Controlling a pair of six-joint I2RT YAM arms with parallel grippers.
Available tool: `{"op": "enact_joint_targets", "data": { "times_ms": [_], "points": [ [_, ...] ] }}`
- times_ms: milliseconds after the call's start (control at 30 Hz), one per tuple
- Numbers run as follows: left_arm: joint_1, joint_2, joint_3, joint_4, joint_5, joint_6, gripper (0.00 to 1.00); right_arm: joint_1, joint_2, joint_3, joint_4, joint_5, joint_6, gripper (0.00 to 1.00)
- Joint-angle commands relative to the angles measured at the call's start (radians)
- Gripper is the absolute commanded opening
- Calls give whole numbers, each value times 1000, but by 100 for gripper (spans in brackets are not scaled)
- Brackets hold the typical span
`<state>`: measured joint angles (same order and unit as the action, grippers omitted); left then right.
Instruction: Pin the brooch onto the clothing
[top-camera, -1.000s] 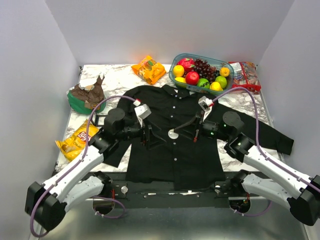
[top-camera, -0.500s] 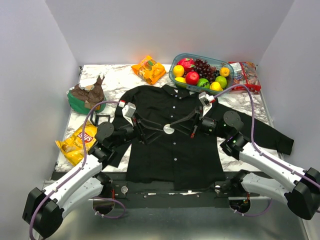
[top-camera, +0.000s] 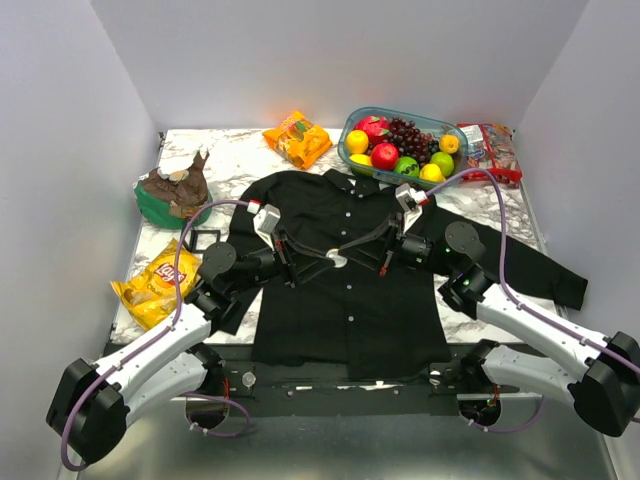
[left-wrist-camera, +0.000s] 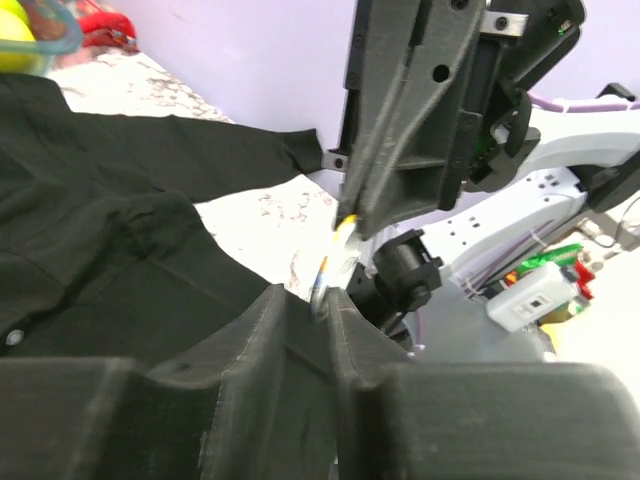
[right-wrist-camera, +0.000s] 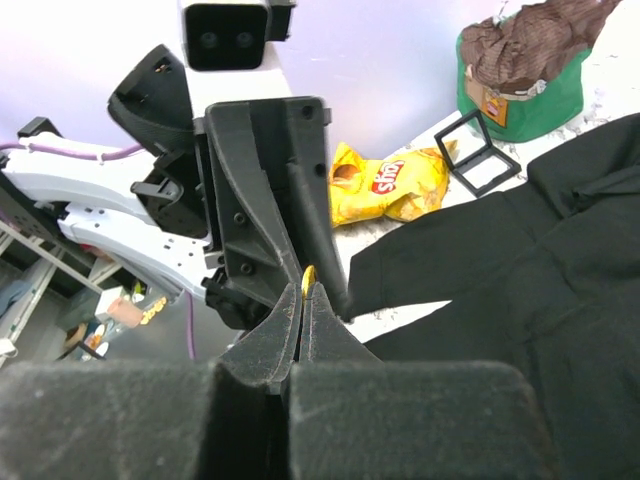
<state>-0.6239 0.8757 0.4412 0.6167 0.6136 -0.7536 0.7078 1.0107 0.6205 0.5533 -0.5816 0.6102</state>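
Plain white walls (top-camera: 330, 60) close in the back and both sides of the scene, and a marble-patterned tabletop (top-camera: 240, 160) fills the floor of it. A black long-sleeved shirt (top-camera: 350, 300) lies spread face up across the middle of the tabletop, collar toward the far edge, its hem at the near edge and one sleeve stretched toward the right edge. Two white and black arms reach in from the near edge and meet above the shirt's chest. A fruit basket (top-camera: 344, 148) heaped with apples, grapes and lemons stands at the far edge toward the right corner, and a red packet (top-camera: 488, 150) lies just beside it in that corner. A green tub (top-camera: 165, 210) holding something brown sits at the left edge, with a yellow chip bag (top-camera: 155, 285) nearer along the same edge. An orange snack bag (top-camera: 297, 137) lies at the middle of the far edge. A small black square frame (top-camera: 203, 240) rests between the tub and the shirt. The right gripper (right-wrist-camera: 305, 290) is clamped tight on the brooch (right-wrist-camera: 308, 277), held edge-on above the shirt front. The left gripper (left-wrist-camera: 318, 298) has its jaws drawn in to a narrow slit around the brooch's lower edge; whether they press on it cannot be told.
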Motion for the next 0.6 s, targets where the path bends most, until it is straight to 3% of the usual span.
{"op": "enact_joint_targets", "data": {
  "times_ms": [0, 100, 233, 333, 567],
  "points": [
    [-16, 12, 16, 31, 21, 10, 13, 10, 5, 21, 42, -9, -1, 1],
    [-14, 14, 19, 29, 34, 14, 0, 10, 2, 27, 10, 5, -13, 1],
    [-16, 31, 86, -82, 77, 81, 0, 10, -20, 36, -82, 23, -50, 19],
    [-11, 65, 160, -224, 110, 143, 0, 12, -38, 42, -154, 32, -93, 26],
    [7, 143, 258, -351, 192, 237, 0, 13, -66, 13, -187, 37, -121, 34]
  ]
}}
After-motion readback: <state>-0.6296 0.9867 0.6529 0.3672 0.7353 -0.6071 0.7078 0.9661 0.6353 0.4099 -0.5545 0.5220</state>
